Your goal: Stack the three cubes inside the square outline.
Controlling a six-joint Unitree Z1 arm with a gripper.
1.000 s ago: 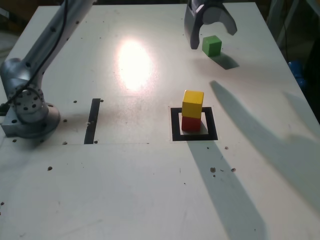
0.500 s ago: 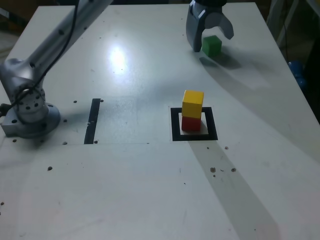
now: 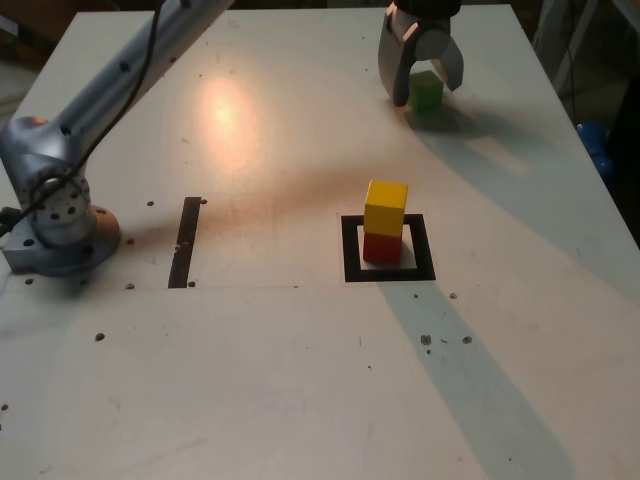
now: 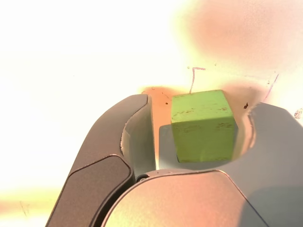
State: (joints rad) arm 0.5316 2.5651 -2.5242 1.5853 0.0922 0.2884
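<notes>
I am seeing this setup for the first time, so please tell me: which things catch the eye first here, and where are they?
The yellow cube sitting on the red cube stands out first, inside the black square outline near the middle of the white table. At the far edge, towards the exterior view's right, the gripper straddles the green cube, with a gap showing beside the cube in the wrist view.

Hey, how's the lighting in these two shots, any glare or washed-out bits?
Exterior view: a glare patch on the table at upper left, and a long arm shadow running toward the lower right. Wrist view: the table is blown out to near white, with a warm cast; the green cube stays sharp.
</notes>
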